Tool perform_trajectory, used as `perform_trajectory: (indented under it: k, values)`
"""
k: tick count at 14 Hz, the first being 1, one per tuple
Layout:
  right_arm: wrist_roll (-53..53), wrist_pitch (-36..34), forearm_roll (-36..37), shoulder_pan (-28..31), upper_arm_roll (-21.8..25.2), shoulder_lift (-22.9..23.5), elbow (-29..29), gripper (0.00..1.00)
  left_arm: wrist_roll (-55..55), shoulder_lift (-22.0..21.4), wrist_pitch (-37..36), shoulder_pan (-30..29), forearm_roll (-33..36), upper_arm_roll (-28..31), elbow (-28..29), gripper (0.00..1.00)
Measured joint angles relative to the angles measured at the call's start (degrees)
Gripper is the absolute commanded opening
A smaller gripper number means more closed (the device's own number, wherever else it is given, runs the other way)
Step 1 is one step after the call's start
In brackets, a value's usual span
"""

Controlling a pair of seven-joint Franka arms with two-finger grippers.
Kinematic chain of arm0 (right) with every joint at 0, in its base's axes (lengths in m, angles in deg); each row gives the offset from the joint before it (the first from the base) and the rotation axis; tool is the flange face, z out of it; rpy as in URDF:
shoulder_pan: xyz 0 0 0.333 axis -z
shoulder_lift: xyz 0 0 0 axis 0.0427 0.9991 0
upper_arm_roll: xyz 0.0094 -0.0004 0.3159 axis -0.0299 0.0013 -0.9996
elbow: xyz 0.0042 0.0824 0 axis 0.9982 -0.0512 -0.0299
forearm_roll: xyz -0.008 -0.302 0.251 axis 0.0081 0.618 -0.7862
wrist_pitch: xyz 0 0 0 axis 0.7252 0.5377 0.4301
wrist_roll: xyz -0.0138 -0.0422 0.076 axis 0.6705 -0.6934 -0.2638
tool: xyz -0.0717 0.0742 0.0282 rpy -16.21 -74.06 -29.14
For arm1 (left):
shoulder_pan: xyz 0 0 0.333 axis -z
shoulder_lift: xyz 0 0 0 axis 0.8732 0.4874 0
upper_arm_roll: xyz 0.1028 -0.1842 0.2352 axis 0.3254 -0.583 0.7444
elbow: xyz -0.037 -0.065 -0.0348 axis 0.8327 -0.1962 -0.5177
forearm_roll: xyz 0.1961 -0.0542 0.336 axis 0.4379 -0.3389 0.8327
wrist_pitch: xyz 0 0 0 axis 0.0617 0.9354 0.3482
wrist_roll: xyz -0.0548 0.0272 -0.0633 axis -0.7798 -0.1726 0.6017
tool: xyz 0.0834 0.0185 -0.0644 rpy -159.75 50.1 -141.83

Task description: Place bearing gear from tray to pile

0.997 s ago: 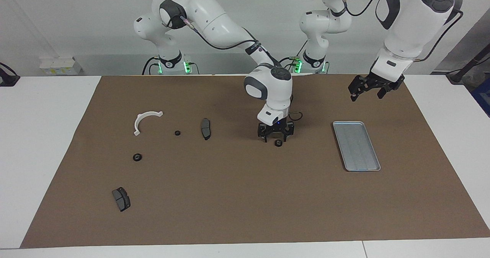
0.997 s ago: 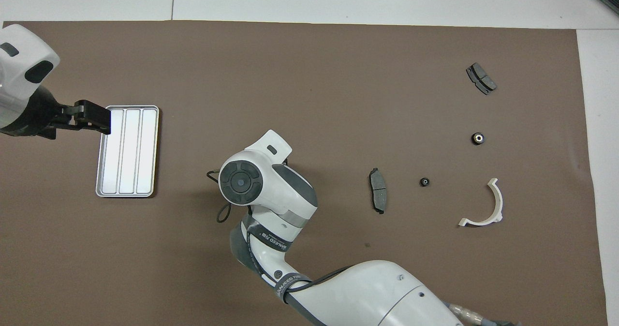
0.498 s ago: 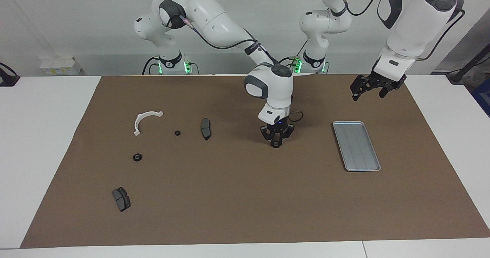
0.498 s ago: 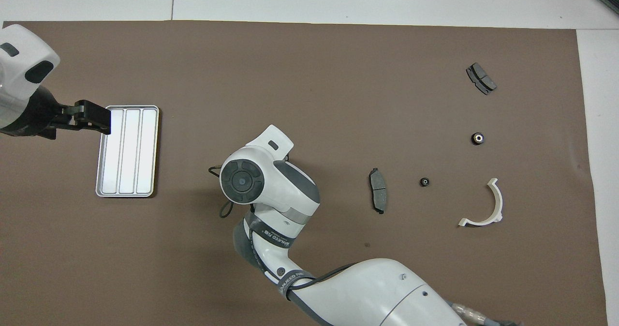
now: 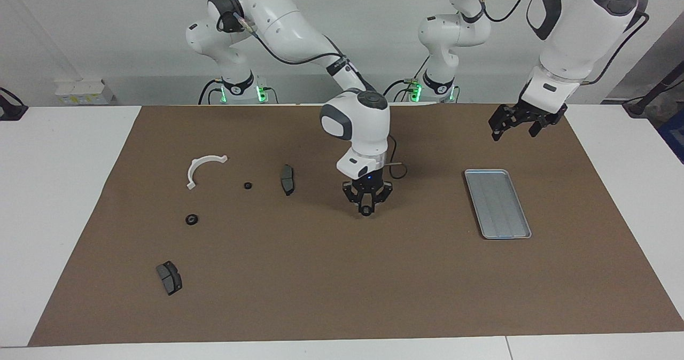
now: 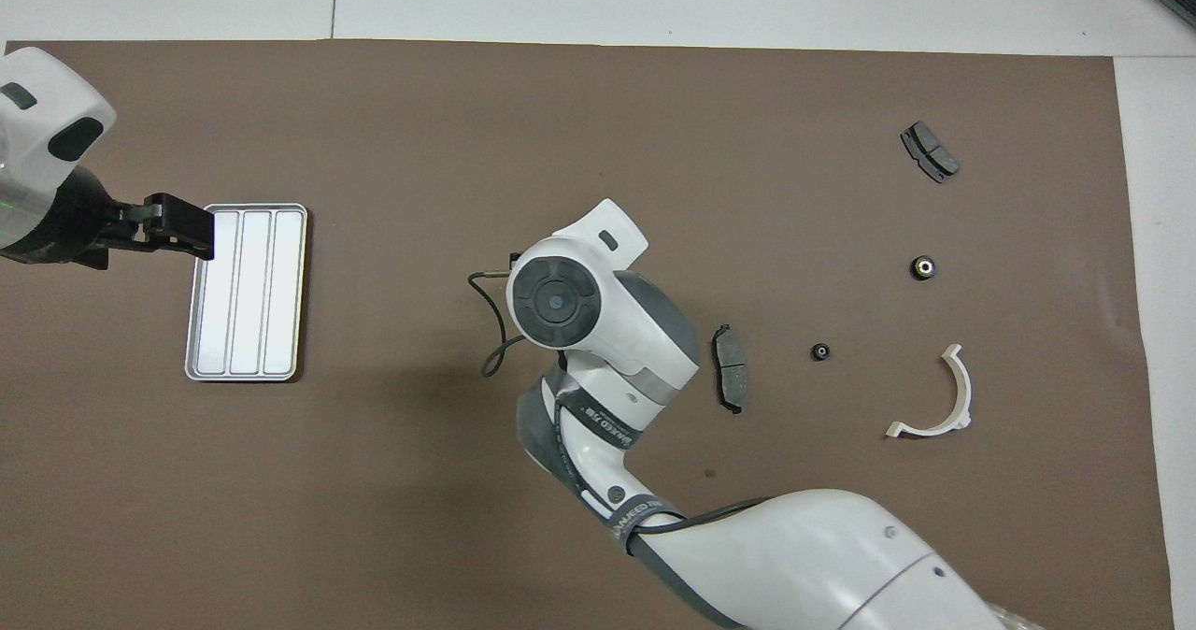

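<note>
Brown mat point(image 5: 342, 274) spread over the white table point(image 5: 59, 189). Silver-grey metal tray point(image 5: 497, 203) lying flat toward the left arm's end, nothing in it. Small dark bearing gear point(image 5: 366, 210) up in the air over the middle of the mat, pinched between the fingertips of the right gripper point(image 5: 366, 208), between the tray and the pile; hidden under the wrist in the overhead view. Left gripper point(image 5: 515, 124) waiting in the air near the tray, toward the left arm's edge of the mat, fingers spread, holding nothing.

Pile scattered toward the right arm's end: white C-shaped arc point(image 5: 203, 170) nearest the robots; dark grey brake pad point(image 5: 287, 179) beside it, toward the middle of the mat; second brake pad point(image 5: 169, 277) well apart, much farther from the robots. Two more small black gears on the mat among these parts: one point(image 5: 248, 185) between the arc and the first pad, another point(image 5: 191, 219) a little farther from the robots than the arc. Same parts plain in the overhead view: arc point(image 6: 937, 396), pad point(image 6: 730, 367), far pad point(image 6: 929, 151), gears point(image 6: 820, 351) and point(image 6: 923, 267), tray point(image 6: 247, 292)
</note>
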State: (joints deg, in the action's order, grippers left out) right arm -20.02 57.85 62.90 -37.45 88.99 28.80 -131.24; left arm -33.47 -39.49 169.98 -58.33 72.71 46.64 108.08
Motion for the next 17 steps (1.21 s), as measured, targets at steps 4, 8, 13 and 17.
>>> perform_trajectory:
  k: [4,8,13,17]
  values:
    - [8.00,2.81,0.13,7.83,0.02,-13.38,-17.13,0.00,0.00,0.00,0.00,0.00,0.00,0.00,0.00,1.00]
    - [18.55,4.42,0.14,15.99,0.02,-20.31,-26.86,0.00,0.00,0.00,0.00,0.00,0.00,0.00,0.00,1.00]
    - [29.92,9.42,-0.12,25.94,-0.01,-19.46,-29.12,0.07,0.00,0.00,0.00,0.00,0.00,0.00,0.00,1.00]
    - [34.96,11.98,-2.49,29.27,-0.02,-17.01,-28.75,1.00,0.00,0.00,0.00,0.00,0.00,0.00,0.00,1.00]
